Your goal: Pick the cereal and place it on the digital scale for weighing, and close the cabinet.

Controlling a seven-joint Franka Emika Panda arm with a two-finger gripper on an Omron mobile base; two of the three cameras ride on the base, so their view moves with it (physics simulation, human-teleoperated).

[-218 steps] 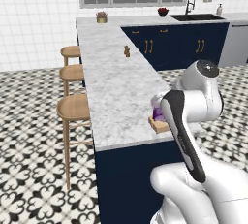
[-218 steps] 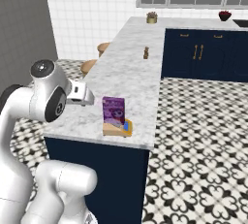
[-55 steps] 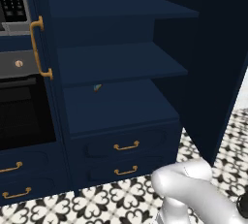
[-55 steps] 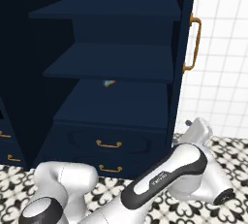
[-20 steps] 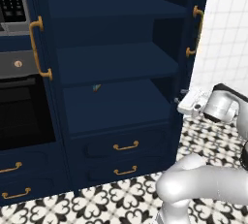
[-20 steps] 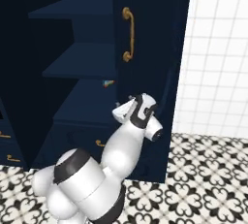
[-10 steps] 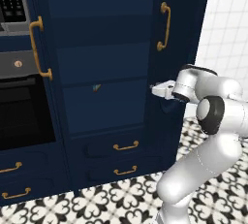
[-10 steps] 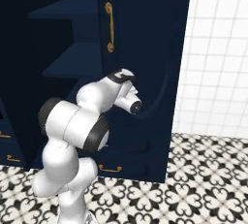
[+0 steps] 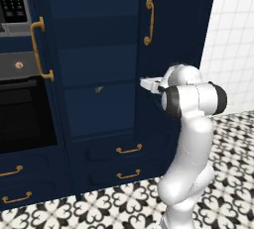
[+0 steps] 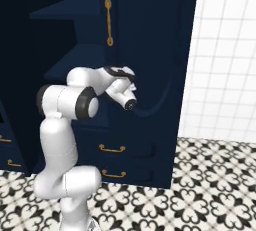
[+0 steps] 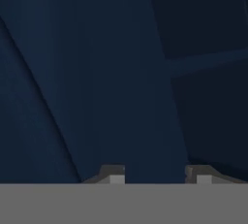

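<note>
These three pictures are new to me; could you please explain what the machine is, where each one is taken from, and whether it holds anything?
The machine is a white robot arm on a driving base, in a rendered kitchen. Two cameras ride on the base: one looks from behind the arm's left, one from behind its right. The third sits on the hand and looks along the gripper. The arm reaches toward the tall navy cabinet, next to its right door with the brass handle; the shelves inside can be seen past the door. Left of the cabinet is the black oven. Nothing is between the fingertips, whose spacing I cannot judge.

The cabinet (image 9: 104, 74) door (image 10: 150, 50) blocks the gripper (image 11: 155, 175) ahead (shelves (image 10: 65, 10) beyond).
</note>
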